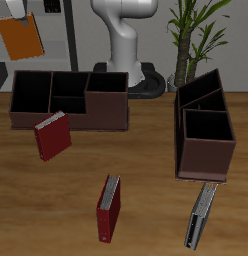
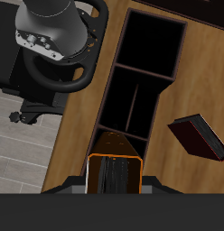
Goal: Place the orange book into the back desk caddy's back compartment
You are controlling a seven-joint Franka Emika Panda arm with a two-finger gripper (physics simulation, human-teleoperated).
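A: What takes up the most room?

B: The wooden table [image 1: 146,170]. On it, the back desk caddy [image 1: 69,100] lies broadside along the back edge, reaching toward one back corner. It is dark brown, open on top and split into cells, with a taller section at one end.

A: And the other brown box?

B: A second caddy [image 1: 204,125] stands end-on near the opposite side edge, running from mid-table toward the back. Just in front of it a grey book [image 1: 200,212] stands on its edge, reaching toward the front edge.

A: Any red books?

B: Two. One red book [image 1: 53,134] leans just in front of the back caddy, near the side edge. The second red book [image 1: 109,206] stands on its edge near the middle of the front edge.

A: Where is the orange book?

B: The orange book [image 1: 21,38] is up in the air, above and behind the back caddy's end at the table's back corner. In the wrist view the orange book [image 2: 114,177] sits between the two fingers of the gripper [image 2: 114,185], its dark pages facing the camera, directly over the caddy's [image 2: 141,81] end.

A: So the jaws are closed?

B: Clamped on the book's covers, yes.
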